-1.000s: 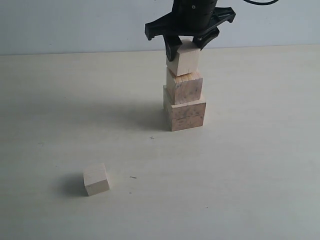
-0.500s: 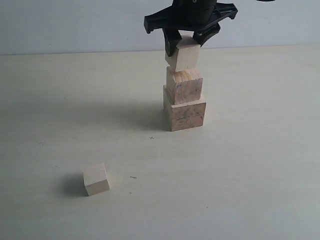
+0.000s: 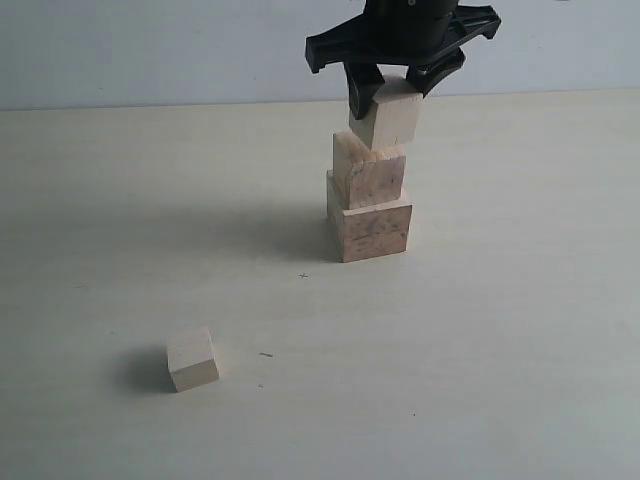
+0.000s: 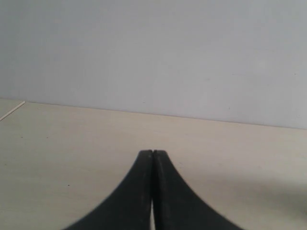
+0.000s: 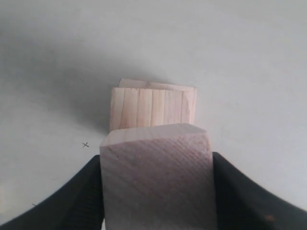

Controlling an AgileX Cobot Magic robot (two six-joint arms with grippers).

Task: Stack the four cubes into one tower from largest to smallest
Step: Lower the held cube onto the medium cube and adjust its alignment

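Note:
The largest cube [image 3: 370,228], mottled, sits on the table with the second cube [image 3: 368,175] on top of it. My right gripper [image 3: 392,95] is shut on a pale small cube [image 3: 389,118], held tilted just above the second cube and shifted toward its right side. In the right wrist view the held cube [image 5: 157,177] fills the gap between the black fingers [image 5: 245,199], with the striped top of the second cube [image 5: 147,108] beyond it. The other small cube [image 3: 191,358] lies alone at the front left. My left gripper [image 4: 152,154] is shut on nothing, over bare table.
A pale wall [image 3: 150,50] rises behind the far table edge. A small pen cross [image 3: 303,276] marks the table [image 3: 500,330] in front of the stack.
The right gripper has carried the pale cube a little to the right. The stack and the loose cube have not moved.

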